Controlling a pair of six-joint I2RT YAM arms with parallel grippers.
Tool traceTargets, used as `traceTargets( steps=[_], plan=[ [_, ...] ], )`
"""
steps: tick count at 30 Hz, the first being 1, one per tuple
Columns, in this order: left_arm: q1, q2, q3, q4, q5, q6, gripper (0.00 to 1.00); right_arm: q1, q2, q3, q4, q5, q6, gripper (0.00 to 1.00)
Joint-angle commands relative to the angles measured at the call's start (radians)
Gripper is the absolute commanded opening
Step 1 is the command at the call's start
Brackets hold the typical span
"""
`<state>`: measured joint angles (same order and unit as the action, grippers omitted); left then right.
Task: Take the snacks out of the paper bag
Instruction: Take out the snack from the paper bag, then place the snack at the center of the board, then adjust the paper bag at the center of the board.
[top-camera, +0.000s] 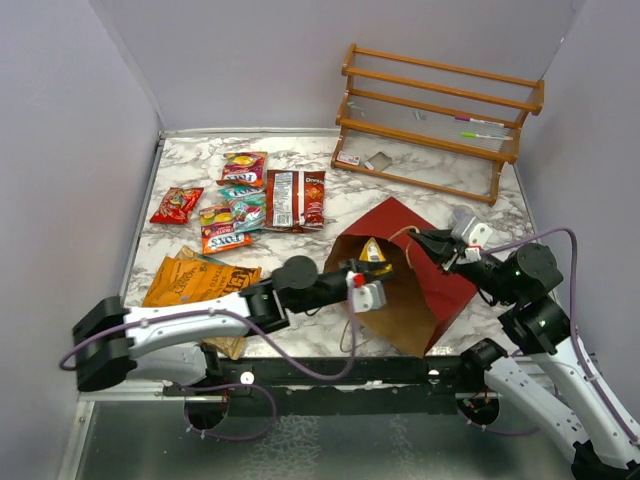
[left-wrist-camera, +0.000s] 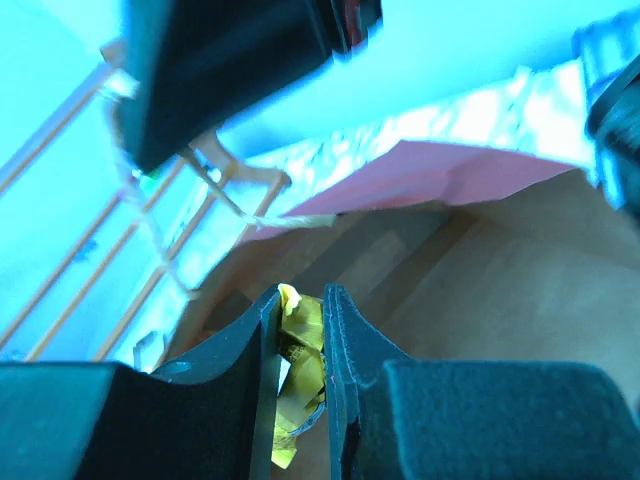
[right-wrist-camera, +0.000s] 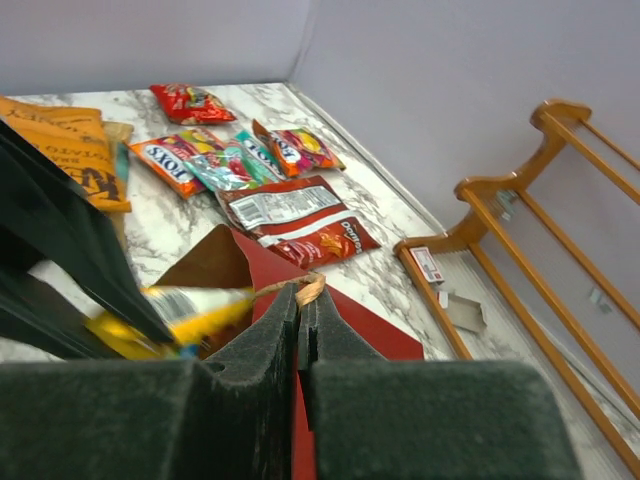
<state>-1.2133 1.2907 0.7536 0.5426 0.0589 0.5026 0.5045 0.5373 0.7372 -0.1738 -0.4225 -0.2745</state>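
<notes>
Snacks (top-camera: 245, 200) lie left of the paper bag (top-camera: 440, 285) — one orange packet (top-camera: 225, 241) reads "FOX'S". Left gripper (left-wrist-camera: 300, 298) pinches a yellow packet (left-wrist-camera: 298, 345) at the bag's mouth — right gripper (right-wrist-camera: 299, 292) clamps its string handle.

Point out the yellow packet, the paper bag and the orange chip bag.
yellow packet (left-wrist-camera: 297, 332): left wrist view, its crinkled upper part.
paper bag (top-camera: 385, 222): top external view, red outer panel.
orange chip bag (top-camera: 195, 283): top external view, middle of its front.

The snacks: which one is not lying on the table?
The yellow packet, pinched in the left gripper at the paper bag; the rest lie flat.
</notes>
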Motion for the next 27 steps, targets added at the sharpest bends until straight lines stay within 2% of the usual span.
traceTargets(
  steps=[1,5,8,10,13,15,18,21,24,27],
  plan=[
    [-0.007,-0.237,0.004,-0.245,0.178,-0.161,0.00,0.003,-0.012,-0.016,0.051,0.150,0.033,0.02],
    [-0.005,-0.386,0.068,-0.488,0.094,-0.206,0.00,0.003,-0.007,-0.017,0.050,0.166,0.027,0.02],
    [-0.005,-0.473,0.084,-0.552,-0.080,-0.184,0.00,0.003,-0.004,-0.020,0.050,0.161,0.017,0.02],
    [-0.004,-0.514,0.068,-0.533,-0.285,-0.148,0.00,0.003,-0.001,-0.025,0.047,0.159,0.012,0.02],
    [0.010,-0.509,0.041,-0.422,-0.686,-0.102,0.00,0.003,0.001,-0.023,0.033,0.157,0.008,0.02],
    [0.068,-0.470,0.037,-0.398,-0.851,-0.086,0.00,0.003,0.000,-0.021,0.020,0.156,0.009,0.02],
    [0.235,-0.401,0.062,-0.521,-0.808,-0.205,0.00,0.003,-0.010,-0.022,0.009,0.152,0.015,0.02],
    [0.369,-0.356,0.035,-0.547,-0.730,-0.255,0.00,0.003,-0.021,-0.022,0.002,0.148,0.020,0.02],
    [0.425,-0.293,0.006,-0.506,-0.670,-0.204,0.00,0.003,-0.022,-0.019,-0.003,0.145,0.034,0.02],
    [0.449,-0.178,0.001,-0.447,-0.679,-0.130,0.00,0.003,-0.010,-0.006,-0.006,0.114,0.047,0.02]
  ],
)
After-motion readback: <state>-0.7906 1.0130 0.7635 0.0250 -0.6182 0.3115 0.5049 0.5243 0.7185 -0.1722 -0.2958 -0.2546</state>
